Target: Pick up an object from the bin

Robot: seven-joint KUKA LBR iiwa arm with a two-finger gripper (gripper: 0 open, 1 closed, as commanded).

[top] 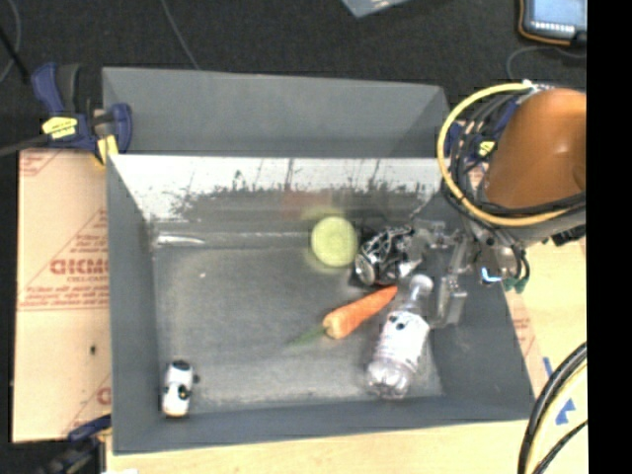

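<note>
My gripper [446, 270] hangs low at the right side of the bin, just under the arm's wrist. Directly beside it lies a clear plastic bottle [400, 347] with a white label, its cap end pointing up toward the gripper. An orange carrot [357, 312] with a green stem lies to the left of the bottle's neck, slanting up to the right. Left of the gripper, a crumpled black and white thing [383, 254] rests near the back wall. A yellow-green ball [334, 241] sits next to it on the left.
A small white and black toy [178, 388] stands alone in the front left corner. The bin's sloped right wall runs close behind the gripper. The arm's orange cover and cables hang over the bin's right rim.
</note>
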